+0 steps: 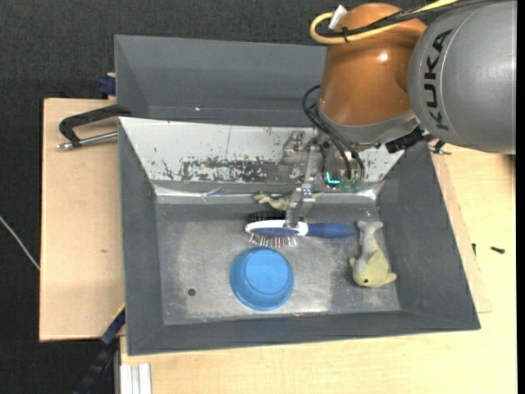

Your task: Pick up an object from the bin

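1. The arm (476, 64) comes in over the bin's (139, 220) back right corner. Its orange cover (365, 64) sits above the back wall.
2. The jaws hang down from the wrist, just in front of the back wall and a little right of its middle. Their lower end is at the brush (324, 231), where the bristle head meets the handle.
3. Whether the jaws are open or closed cannot be told from this angle, and nothing can be seen held between them. Whether they touch the brush also cannot be told.
4. The brush lies flat on the bin floor near the middle of the back edge. Its white bristle head points to the left edge and its blue handle to the right edge.
5. A round blue bowl (262, 279) lies upside down near the middle of the front edge, just in front of the bristle head.
6. A pale yellowish plush toy (371, 263), shaped like a fish, lies near the front right corner, close to the end of the brush handle.
7. A small olive thing (267, 197) rests against the foot of the back wall, left of the jaws.
8. A dark thing (258, 217), too unclear to name, lies just behind the bristle head.
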